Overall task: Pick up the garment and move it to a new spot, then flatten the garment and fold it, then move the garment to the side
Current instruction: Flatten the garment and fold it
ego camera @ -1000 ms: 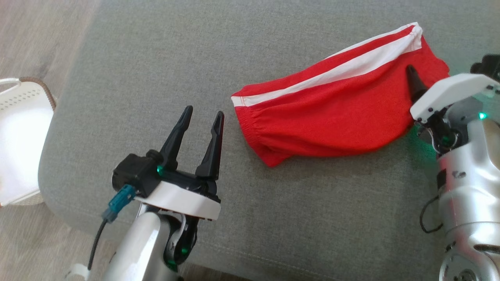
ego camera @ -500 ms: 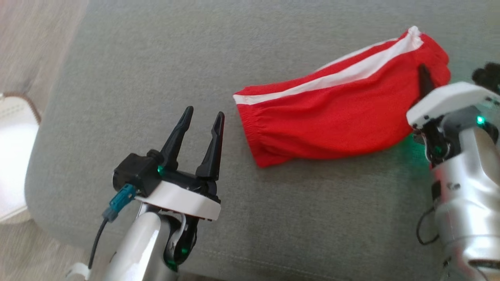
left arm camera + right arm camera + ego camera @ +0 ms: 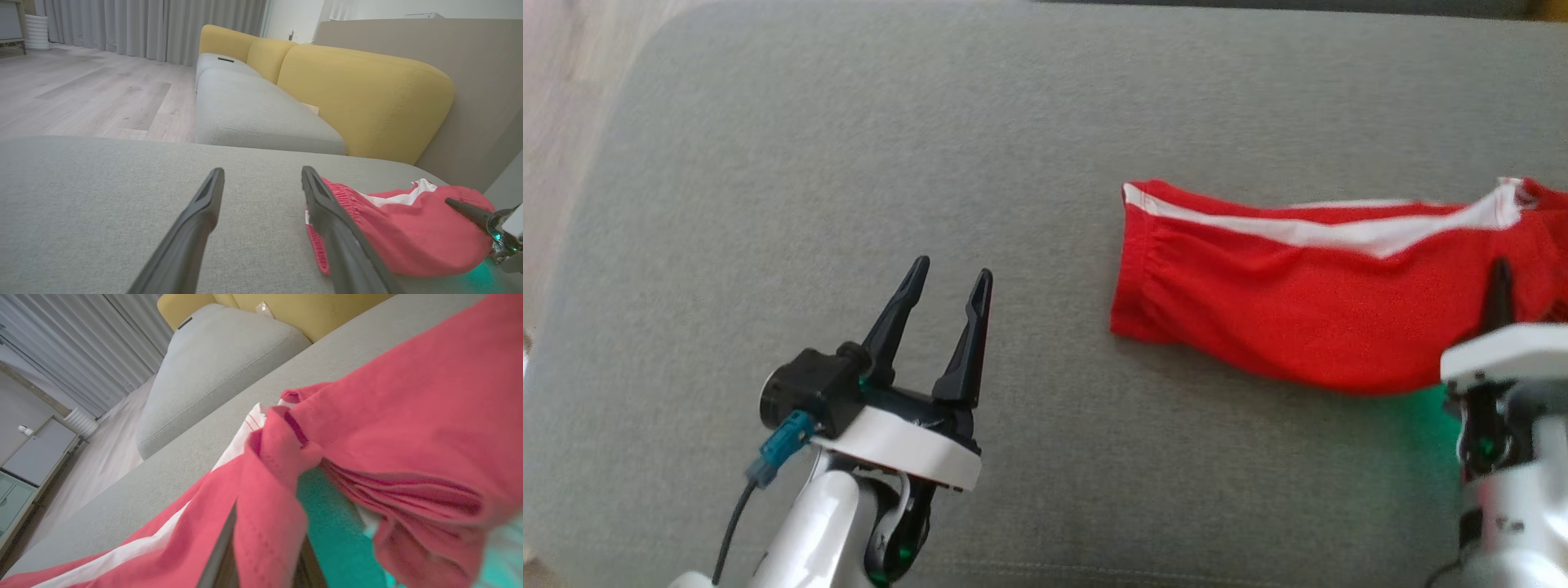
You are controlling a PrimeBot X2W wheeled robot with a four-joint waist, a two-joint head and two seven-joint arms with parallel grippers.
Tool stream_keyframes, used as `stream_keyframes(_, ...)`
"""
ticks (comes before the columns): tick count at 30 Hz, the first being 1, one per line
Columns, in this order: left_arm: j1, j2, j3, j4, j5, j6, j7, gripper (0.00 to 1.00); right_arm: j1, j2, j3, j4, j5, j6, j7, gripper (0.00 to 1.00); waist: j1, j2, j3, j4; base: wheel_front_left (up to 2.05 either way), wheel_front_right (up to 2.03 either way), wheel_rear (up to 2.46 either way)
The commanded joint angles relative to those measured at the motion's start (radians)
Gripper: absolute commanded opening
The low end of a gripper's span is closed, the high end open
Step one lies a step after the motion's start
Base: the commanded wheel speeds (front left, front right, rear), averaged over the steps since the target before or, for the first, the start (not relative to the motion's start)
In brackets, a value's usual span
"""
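The garment (image 3: 1298, 318) is a pair of red shorts with a white side stripe, lying stretched out on the right of the grey cushion (image 3: 849, 147). My right gripper (image 3: 1497, 286) is shut on the garment's right end; one dark finger shows on top of the cloth. In the right wrist view a bunched red fold of the garment (image 3: 408, 416) is pinched in my right gripper (image 3: 265, 547). My left gripper (image 3: 953, 268) stands open over bare cushion, left of the waistband and apart from it. In the left wrist view my left gripper (image 3: 263, 170) has the garment (image 3: 408, 232) to its right.
The cushion's rounded left edge drops to a wooden floor (image 3: 547, 122). In the left wrist view a second grey seat (image 3: 253, 110) with yellow backrests (image 3: 359, 94) stands beyond the cushion, and a beige panel (image 3: 470, 53) rises at the right.
My right gripper has shut on the garment's right end and drawn it rightward and nearer, stretching it out. The head view has shifted; the white basket has left the picture. The left gripper stays open.
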Motion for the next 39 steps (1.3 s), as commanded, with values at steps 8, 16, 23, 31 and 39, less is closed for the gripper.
stream_keyframes(8, 0.009, 0.010, 0.040, -0.028, 0.023, -0.011, -0.006, 1.00, 0.076, 0.020, 0.024, -0.069, 0.062, -0.001, -0.038, 0.00, 0.0001, 0.0000, -0.047, -0.065, 0.00, 0.00, 0.00)
stream_keyframes(16, 0.011, 0.010, 0.031, -0.024, 0.027, -0.018, -0.006, 1.00, 0.049, 0.020, 0.071, -0.039, 0.077, -0.001, -0.086, 0.00, 0.0001, 0.0000, -0.045, -0.066, 0.00, 0.00, 0.00)
stream_keyframes(23, 0.015, 0.010, 0.035, -0.019, 0.029, -0.019, -0.006, 1.00, 0.018, 0.020, 0.107, -0.024, 0.080, -0.001, -0.104, 0.00, 0.0001, 0.0000, -0.052, -0.046, 0.00, 0.00, 0.00)
stream_keyframes(31, 0.030, 0.010, 0.041, -0.009, 0.031, -0.022, -0.006, 1.00, 0.017, 0.020, 0.265, -0.074, 0.164, -0.001, -0.116, 0.00, 0.0001, 0.0000, -0.080, -0.034, 0.00, 0.00, 0.00)
stream_keyframes(39, 0.039, 0.010, 0.039, 0.000, 0.033, -0.023, -0.006, 1.00, 0.046, 0.020, 0.465, -0.156, 0.260, -0.001, -0.129, 0.00, 0.0001, 0.0000, -0.107, -0.027, 0.00, 0.00, 0.00)
